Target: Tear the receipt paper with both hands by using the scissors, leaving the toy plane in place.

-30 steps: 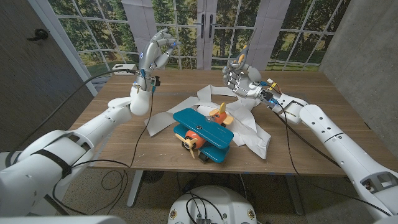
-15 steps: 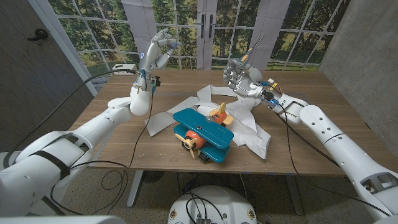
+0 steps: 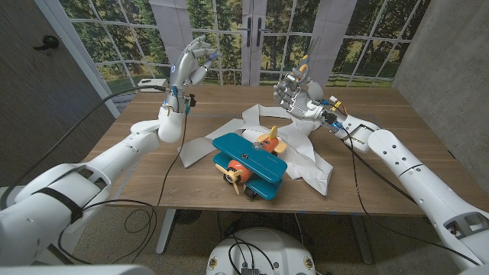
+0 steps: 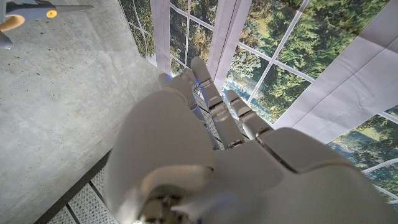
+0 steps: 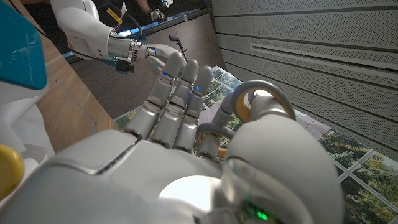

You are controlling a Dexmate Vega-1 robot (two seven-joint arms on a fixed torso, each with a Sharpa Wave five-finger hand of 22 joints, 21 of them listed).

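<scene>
A teal toy plane (image 3: 248, 163) with orange parts stands at the table's middle, on a long crumpled white receipt paper (image 3: 306, 156) that spreads around it. Behind the plane my right hand (image 3: 296, 95) is raised over the paper and grips the scissors (image 3: 308, 63), whose blades point up past its fingers. In the right wrist view the grey scissor handles (image 5: 261, 99) loop around the fingers of that hand (image 5: 186, 155). My left hand (image 3: 191, 67) is held high over the table's back left, fingers apart, holding nothing; the left wrist view shows its fingers (image 4: 208, 102) stretched out.
The wooden table (image 3: 137, 183) has bare room on its left and right sides. A black cable (image 3: 170, 164) hangs from my left wrist down across the table's front edge. A window backdrop (image 3: 244, 30) stands right behind the table.
The right hand has turned slightly, and the scissor blades still stick up above its fingers. The left hand, the paper and the plane have stayed where they were.
</scene>
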